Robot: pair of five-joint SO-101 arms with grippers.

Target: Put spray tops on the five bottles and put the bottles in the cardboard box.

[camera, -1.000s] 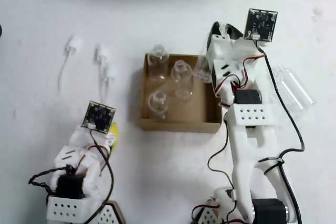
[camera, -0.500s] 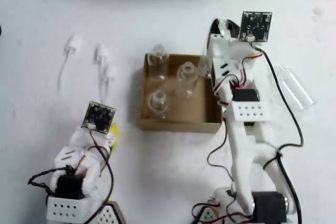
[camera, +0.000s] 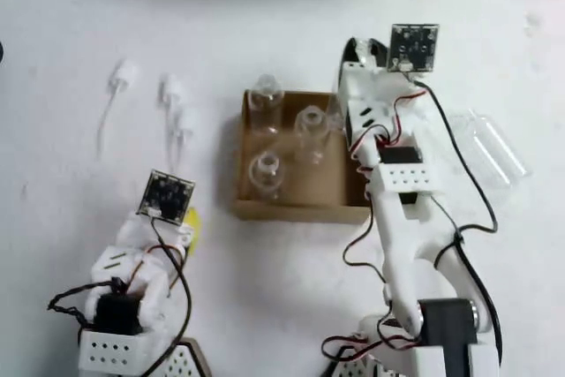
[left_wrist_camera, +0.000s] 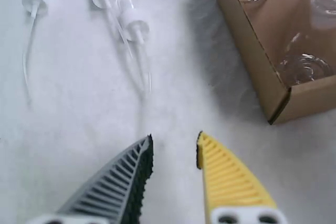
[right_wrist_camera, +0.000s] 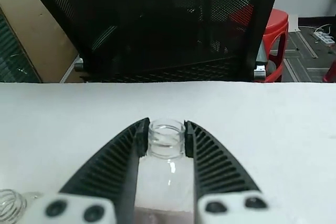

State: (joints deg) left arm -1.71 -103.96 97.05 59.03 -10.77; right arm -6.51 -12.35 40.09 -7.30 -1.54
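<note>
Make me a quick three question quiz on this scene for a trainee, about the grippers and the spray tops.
1. True or false: the right gripper is shut on the neck of a bottle.
2. How many spray tops lie on the table? A two, B three, C five.
3. Fill in: the left gripper is ___ (open or shut).
Key: 1 true; 2 B; 3 open.

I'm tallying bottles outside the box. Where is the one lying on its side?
In the high view, the lying bottle rests on the table, right of the right arm, on the side away from the cardboard box.
</note>
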